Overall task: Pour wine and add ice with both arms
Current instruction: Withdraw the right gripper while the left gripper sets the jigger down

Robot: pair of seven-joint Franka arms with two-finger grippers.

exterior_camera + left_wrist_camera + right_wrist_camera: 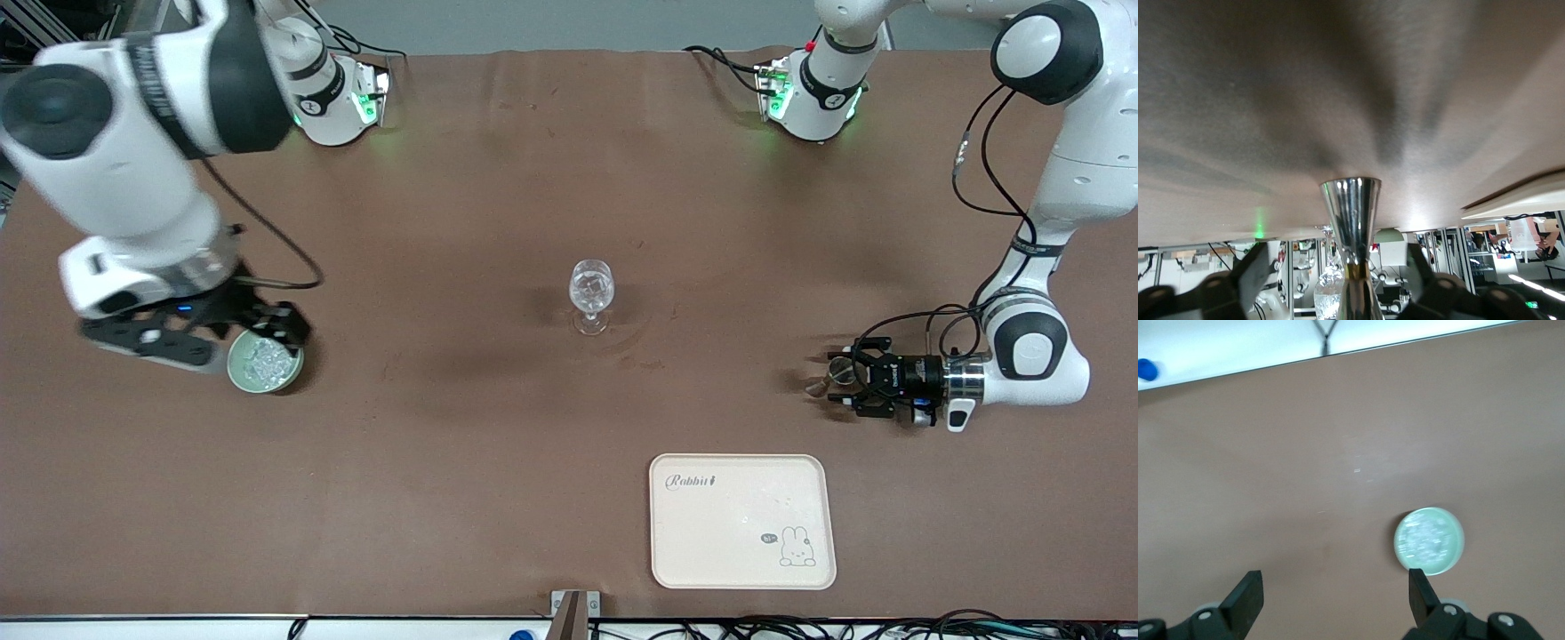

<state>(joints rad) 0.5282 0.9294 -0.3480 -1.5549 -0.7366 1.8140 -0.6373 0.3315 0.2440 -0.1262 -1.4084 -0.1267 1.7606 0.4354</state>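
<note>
A clear stemmed glass (591,295) stands mid-table with glittering contents; it also shows in the left wrist view (1327,297). A pale green bowl (236,377) holds the ice (265,360) toward the right arm's end. My right gripper (213,333) hovers over the table beside the bowl, open and empty; its wrist view shows the bowl (1457,550) and ice (1425,540) near one finger (1421,590). My left gripper (831,380) lies low and level, open, its fingers (1251,273) on either side of a silver jigger (1351,220) without touching it.
A cream tray (711,533) with a rabbit drawing lies near the table's front edge, nearer the front camera than the left gripper. The two arm bases (342,98) (809,98) stand along the table's edge farthest from the front camera.
</note>
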